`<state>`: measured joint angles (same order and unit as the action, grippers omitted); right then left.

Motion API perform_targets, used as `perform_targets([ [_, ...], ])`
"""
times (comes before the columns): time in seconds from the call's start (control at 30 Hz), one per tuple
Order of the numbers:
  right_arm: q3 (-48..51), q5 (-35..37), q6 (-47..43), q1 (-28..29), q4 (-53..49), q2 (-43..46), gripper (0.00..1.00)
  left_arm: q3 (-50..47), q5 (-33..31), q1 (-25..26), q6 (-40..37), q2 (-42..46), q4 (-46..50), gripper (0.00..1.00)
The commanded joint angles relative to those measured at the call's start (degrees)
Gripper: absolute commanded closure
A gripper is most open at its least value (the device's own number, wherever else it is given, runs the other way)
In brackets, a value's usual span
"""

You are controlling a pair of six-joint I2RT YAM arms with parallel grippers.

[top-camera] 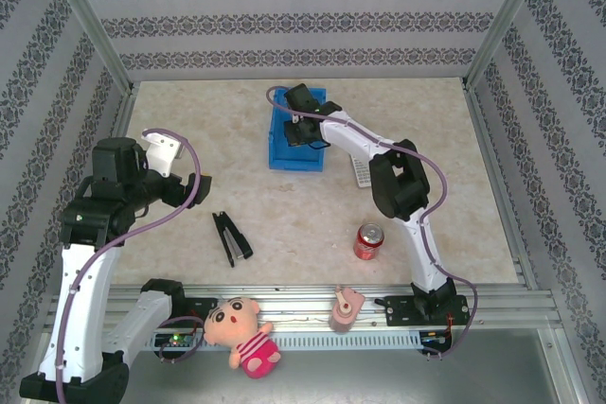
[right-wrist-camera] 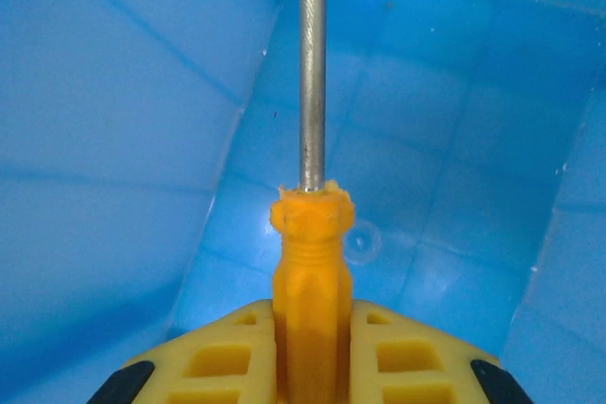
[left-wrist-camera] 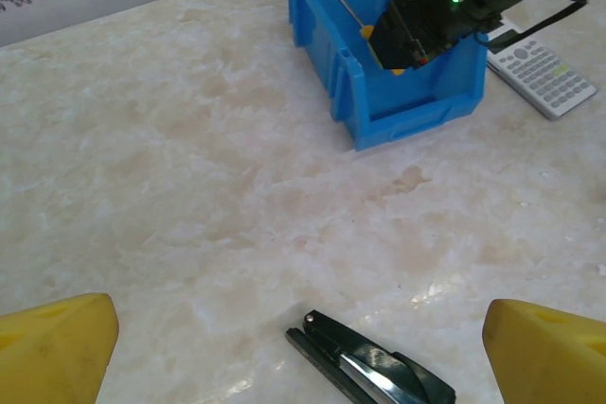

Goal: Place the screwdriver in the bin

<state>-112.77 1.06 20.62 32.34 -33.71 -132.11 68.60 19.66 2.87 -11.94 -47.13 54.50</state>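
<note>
At nine o'clock on the table, the left gripper (top-camera: 163, 150) hangs idle, its yellow fingers (left-wrist-camera: 57, 347) spread wide with nothing between them. Nearer the middle, at seven o'clock from the bin, lies a black stapler (top-camera: 232, 238). Next, toward twelve o'clock, stands the blue bin (top-camera: 284, 156). The right gripper (top-camera: 305, 130) reaches down into it, clamped on the orange handle of the screwdriver (right-wrist-camera: 311, 262), whose silver shaft points ahead over the blue floor, inside the walls. A calculator (top-camera: 361, 173) lies at four o'clock from the bin. The step in hand looks like the release. The next move calls for parting the fingers so the tool drops into the bin, then lifting out without catching a wall.
</note>
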Motion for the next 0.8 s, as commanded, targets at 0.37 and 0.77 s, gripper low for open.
perform_targets([
  [0.37,-9.44,-1.55,0.73,-0.46,-3.38,-8.63,0.8,0.56,1.08,-0.76,0.35,0.79,0.17,0.01],
  [0.77,-11.92,-2.2,1.24,-0.53,-4.87,-11.58,0.74,0.31,1.22,-0.76,0.71,1.08,0.12,0.01],
])
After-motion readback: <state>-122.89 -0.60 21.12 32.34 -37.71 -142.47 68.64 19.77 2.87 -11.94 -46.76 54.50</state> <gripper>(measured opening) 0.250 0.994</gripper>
